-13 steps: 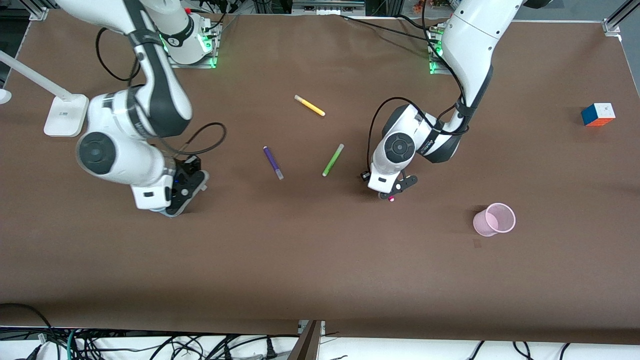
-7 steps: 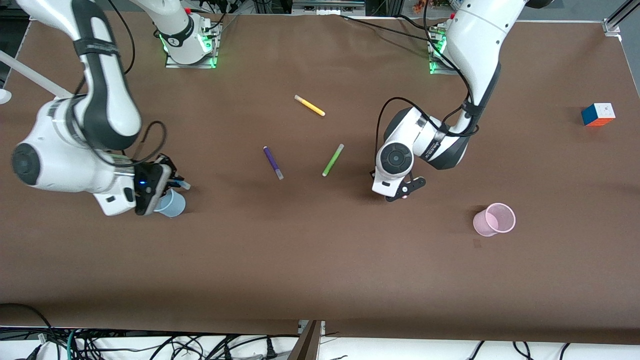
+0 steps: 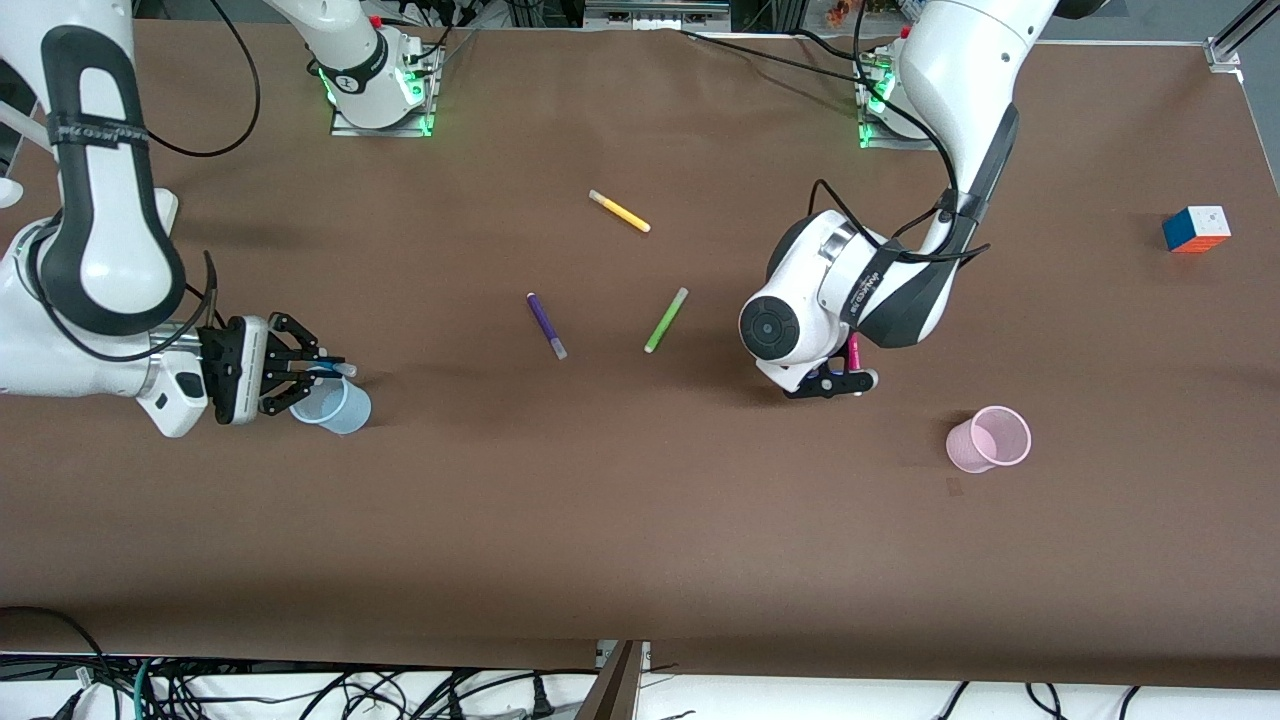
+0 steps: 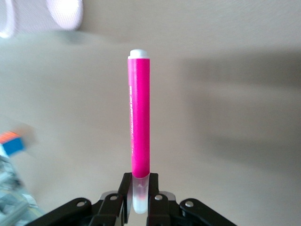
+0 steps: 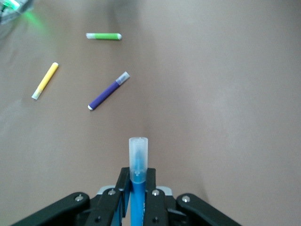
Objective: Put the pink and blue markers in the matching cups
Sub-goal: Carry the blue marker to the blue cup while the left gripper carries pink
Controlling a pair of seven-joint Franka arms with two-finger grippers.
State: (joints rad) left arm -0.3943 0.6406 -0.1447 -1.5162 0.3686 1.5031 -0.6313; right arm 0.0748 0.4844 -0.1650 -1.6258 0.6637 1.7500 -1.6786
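Note:
My left gripper (image 3: 852, 378) is shut on the pale cap end of the pink marker (image 3: 853, 353), whose magenta barrel (image 4: 139, 127) sticks out from between the fingers in the left wrist view. It is in the air, some way from the pale pink cup (image 3: 990, 439), which stands toward the left arm's end of the table. My right gripper (image 3: 318, 372) is shut on the blue marker (image 5: 138, 179) near its clear cap (image 5: 138, 153). It hangs well above the rim of the pale blue cup (image 3: 338, 408), toward the right arm's end.
A yellow marker (image 3: 619, 211), a purple marker (image 3: 546, 325) and a lime-green marker (image 3: 666, 319) lie mid-table between the arms. A coloured cube (image 3: 1196, 228) sits toward the left arm's end. Cables hang along the table's near edge.
The right arm has swung toward its end of the table and turned, uncovering the blue cup; its gripper now slants down above the rim. The left gripper has moved a little toward the pink cup.

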